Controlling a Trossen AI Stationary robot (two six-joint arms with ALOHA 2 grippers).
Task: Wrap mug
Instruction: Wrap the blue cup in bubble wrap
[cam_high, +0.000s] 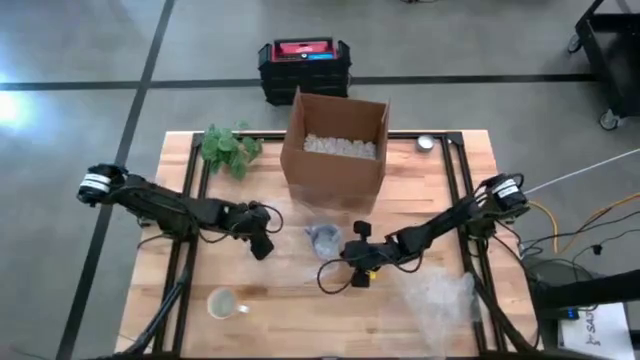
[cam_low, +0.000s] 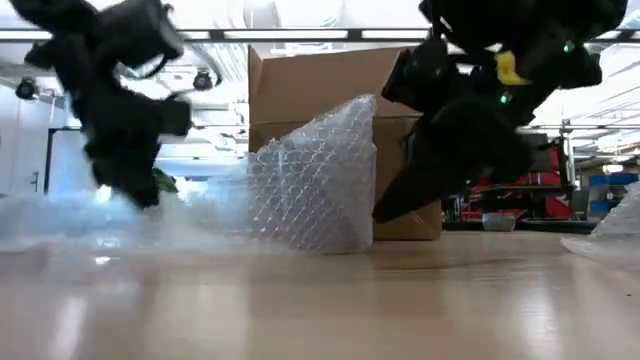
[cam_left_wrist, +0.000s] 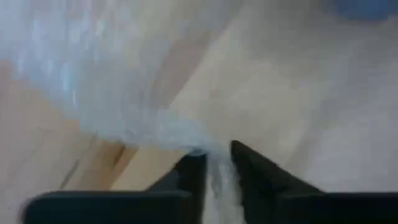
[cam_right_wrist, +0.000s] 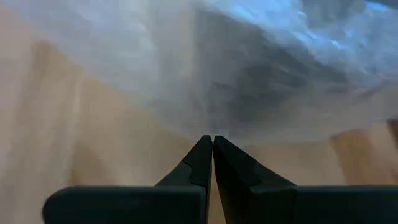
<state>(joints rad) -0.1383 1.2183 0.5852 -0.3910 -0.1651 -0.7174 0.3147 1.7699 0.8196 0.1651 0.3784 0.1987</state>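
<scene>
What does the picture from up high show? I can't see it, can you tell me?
Two dark robot arms meet at the middle of a wooden table, the left gripper and right gripper each pinching bubble wrap. An open cardboard box stands behind, a green plant beside it, and a mug sits unwrapped near the front.

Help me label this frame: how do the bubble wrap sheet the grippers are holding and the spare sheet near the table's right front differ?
The held bubble wrap is pulled up into a peaked tent between the left gripper and the right gripper; the spare bubble wrap lies flat, untouched. The held piece sits mid-table before the cardboard box. Both are clear.
</scene>
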